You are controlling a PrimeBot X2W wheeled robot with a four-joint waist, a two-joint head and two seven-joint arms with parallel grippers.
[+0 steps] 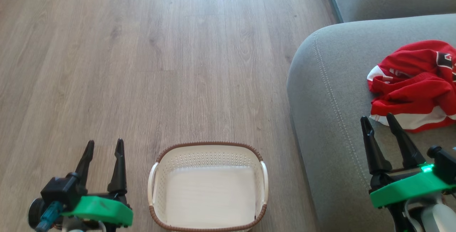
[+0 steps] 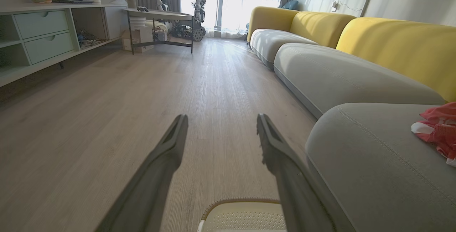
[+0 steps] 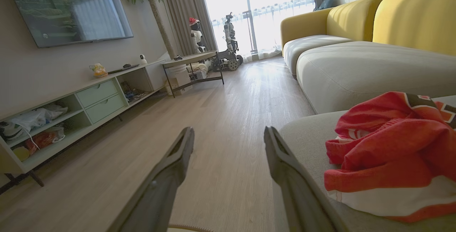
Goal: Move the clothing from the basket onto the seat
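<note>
- Pale wood-grain floor [image 1: 142,64] runs smooth ahead of both grippers.
- Left gripper [image 1: 105,141] hangs over it, fingers spread wide and holding nothing.
- Just to its right sits the basket [image 1: 208,143]: cream plastic, perforated walls, rounded corners, brown woven-look rim, nothing inside.
- Right gripper [image 1: 377,117] hovers over the seat [image 1: 331,118], a rounded grey-green fabric cushion with pale stitching. Its fingers are wide apart and bare.
- Red jersey [image 1: 413,86] with white bands lies crumpled on the seat, just ahead and right of the right gripper.
- It looks light, soft and floppy; a raised fold on top would be the place to pinch.
- The move isn't done yet.
</note>
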